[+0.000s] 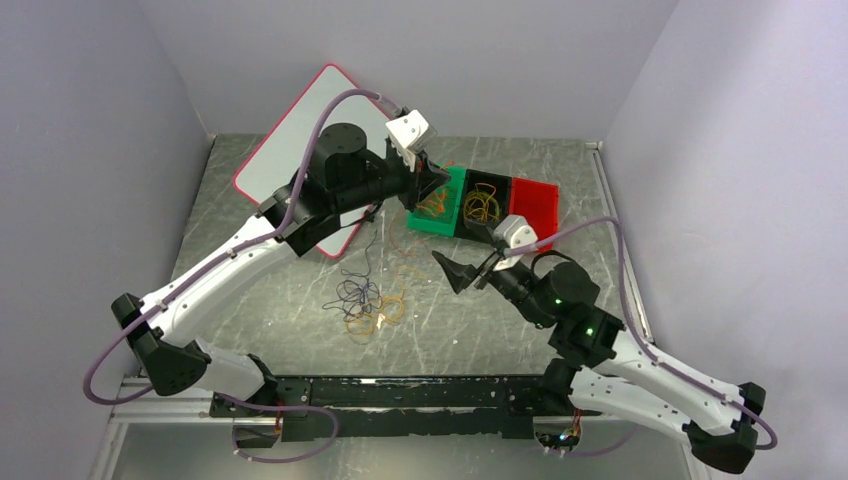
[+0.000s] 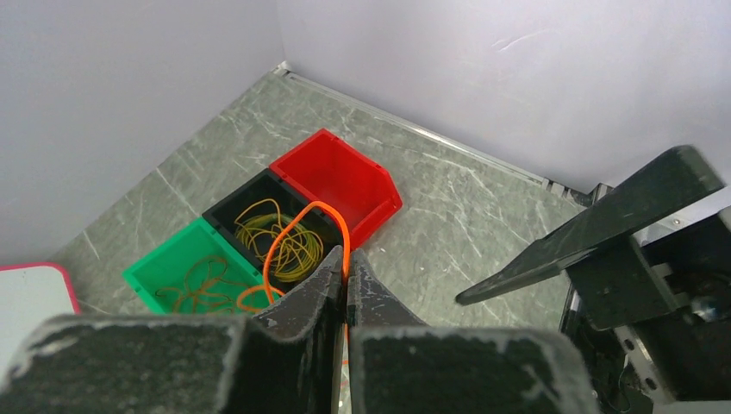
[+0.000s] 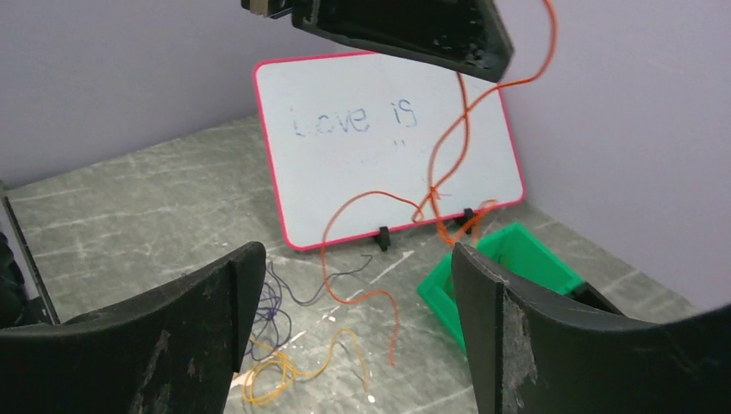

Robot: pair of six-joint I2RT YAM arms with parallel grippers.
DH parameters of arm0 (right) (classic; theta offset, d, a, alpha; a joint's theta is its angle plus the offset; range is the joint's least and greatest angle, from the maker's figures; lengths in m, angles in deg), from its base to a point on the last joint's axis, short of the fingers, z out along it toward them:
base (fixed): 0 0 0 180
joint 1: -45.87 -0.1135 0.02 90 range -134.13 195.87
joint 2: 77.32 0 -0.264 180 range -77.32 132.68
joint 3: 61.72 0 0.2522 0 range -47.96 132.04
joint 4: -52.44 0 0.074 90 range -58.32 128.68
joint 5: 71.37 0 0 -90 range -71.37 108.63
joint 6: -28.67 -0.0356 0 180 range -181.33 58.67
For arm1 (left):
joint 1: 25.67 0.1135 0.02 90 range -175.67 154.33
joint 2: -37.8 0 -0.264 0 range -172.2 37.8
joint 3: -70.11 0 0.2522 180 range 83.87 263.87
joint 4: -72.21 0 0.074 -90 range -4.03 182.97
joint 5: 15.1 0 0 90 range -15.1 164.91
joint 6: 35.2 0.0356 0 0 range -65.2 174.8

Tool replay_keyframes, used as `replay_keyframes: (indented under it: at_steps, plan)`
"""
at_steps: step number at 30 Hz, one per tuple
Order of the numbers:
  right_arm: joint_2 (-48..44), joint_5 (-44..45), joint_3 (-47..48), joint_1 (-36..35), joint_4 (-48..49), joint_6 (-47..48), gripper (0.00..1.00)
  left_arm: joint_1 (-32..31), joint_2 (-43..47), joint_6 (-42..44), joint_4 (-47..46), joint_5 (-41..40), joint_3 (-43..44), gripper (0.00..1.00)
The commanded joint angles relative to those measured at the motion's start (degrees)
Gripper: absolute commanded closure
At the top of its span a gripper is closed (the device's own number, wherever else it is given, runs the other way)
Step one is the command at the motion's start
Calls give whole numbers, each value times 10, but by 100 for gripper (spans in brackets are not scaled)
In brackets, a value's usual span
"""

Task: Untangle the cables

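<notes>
As the left gripper (image 2: pixel 346 263) clamps a thin orange wire cable (image 2: pixel 321 203), its tail could snag the spread right gripper (image 3: pixel 355 259).

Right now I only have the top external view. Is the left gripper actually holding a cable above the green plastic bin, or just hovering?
Observer: Holding. The left wrist view shows the left gripper pinched shut on a thin orange cable that arcs up out of its fingertips.
Operator: Lifted clear?
Observer: Not clearly. In the right wrist view one strand drops to the rim of the green plastic bin, and I can't tell whether it is caught inside. A second tail hangs free beside the bin.
Operator: Other arm got anything?
Observer: No. The right gripper is open with nothing between its fingers, facing the hanging cable.
</notes>
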Motion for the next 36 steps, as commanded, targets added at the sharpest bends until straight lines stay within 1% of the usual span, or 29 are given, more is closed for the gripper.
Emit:
replay_keyframes:
  at_steps: [1, 5, 7, 12, 15, 18, 25, 29, 36]
  plan:
    - [40, -47, -5, -2, 93, 7, 17, 2, 27, 4, 8, 16, 13, 93]
    - [62, -56, -15, 0, 132, 12, 16, 2, 39, 7, 8, 30, 9, 93]
    - [66, -64, -18, 7, 137, 16, 16, 2, 50, 14, 12, 40, 6, 93]
    - [65, -113, -1, 43, 97, 14, 17, 2, 87, 21, 17, 31, -16, 93]
    - [56, -117, 6, 47, 78, 14, 17, 1, 99, 25, 31, 23, -21, 93]
    - [55, -125, 8, 48, 75, 9, 18, 2, 109, 22, 31, 29, -29, 93]
    - [96, -197, 35, 48, 93, -10, 18, 2, 118, 19, 33, 41, -37, 93]
    - [105, -191, 34, 48, 121, -5, 20, 1, 124, 16, 33, 53, -42, 93]
    - [113, -188, 44, 48, 122, 4, 24, 2, 143, 15, 17, 87, -61, 93]
